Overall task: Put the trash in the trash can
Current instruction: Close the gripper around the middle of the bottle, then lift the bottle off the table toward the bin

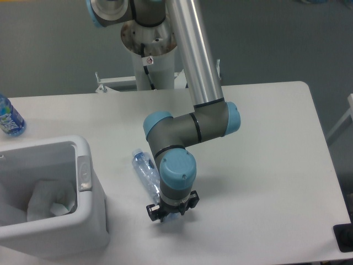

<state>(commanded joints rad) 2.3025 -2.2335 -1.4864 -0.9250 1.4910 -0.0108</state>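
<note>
Trash: one wrapper (52,203) in can (88,218), one crushed bottle (146,174) under gripper (168,214).

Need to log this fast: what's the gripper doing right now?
Gripper: down at the crushed bottle; at least partly open; whether it is closing cannot be told.

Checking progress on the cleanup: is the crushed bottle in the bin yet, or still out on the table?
Out. The crushed bottle lies flat on the table, right of the bin, its lower end under the claw.
</note>
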